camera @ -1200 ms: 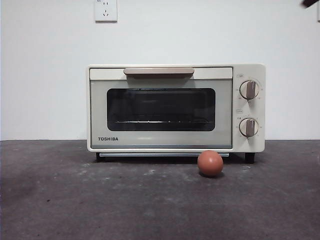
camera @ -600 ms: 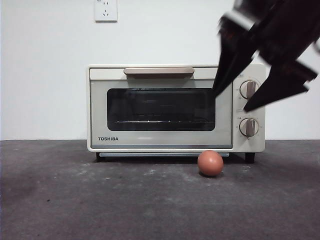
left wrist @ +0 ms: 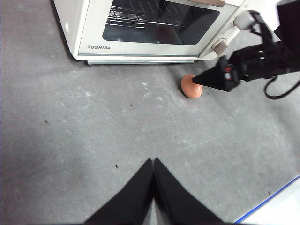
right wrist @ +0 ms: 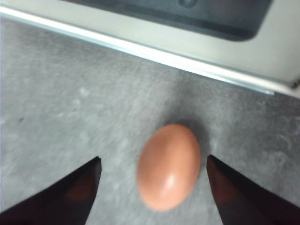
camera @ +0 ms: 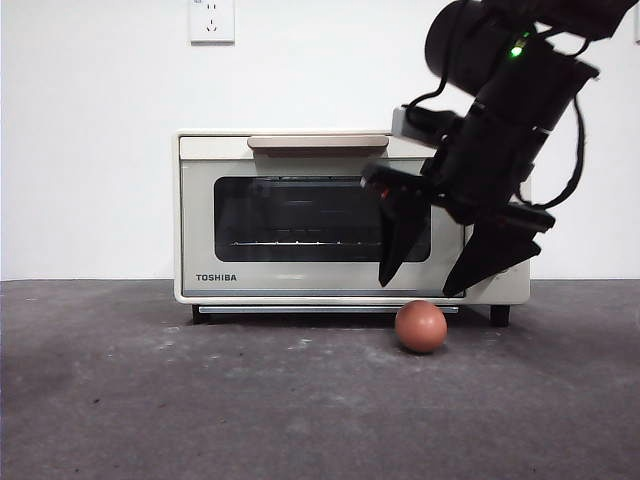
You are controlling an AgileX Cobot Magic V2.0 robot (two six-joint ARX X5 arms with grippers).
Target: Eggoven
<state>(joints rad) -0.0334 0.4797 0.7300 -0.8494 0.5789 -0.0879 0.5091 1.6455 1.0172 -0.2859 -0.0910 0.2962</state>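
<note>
A reddish-brown egg [camera: 421, 327] lies on the dark table just in front of the cream TOSHIBA toaster oven [camera: 330, 215], below its right side. The oven door is shut, with a tan handle [camera: 318, 143] on top. My right gripper [camera: 420, 286] is open and hangs just above the egg, one jaw on each side. In the right wrist view the egg [right wrist: 168, 166] lies between the open jaws [right wrist: 152, 164]. My left gripper [left wrist: 153, 161] is shut and empty, well back from the egg [left wrist: 191, 86] and the oven [left wrist: 140, 28].
The right arm covers the oven's two dials in the front view. A wall socket [camera: 211, 20] is on the white wall behind. The table's edge with a blue line [left wrist: 267, 199] shows in the left wrist view.
The right arm has come down from the top right corner to just above the egg, jaws open. The egg and oven have not moved.
</note>
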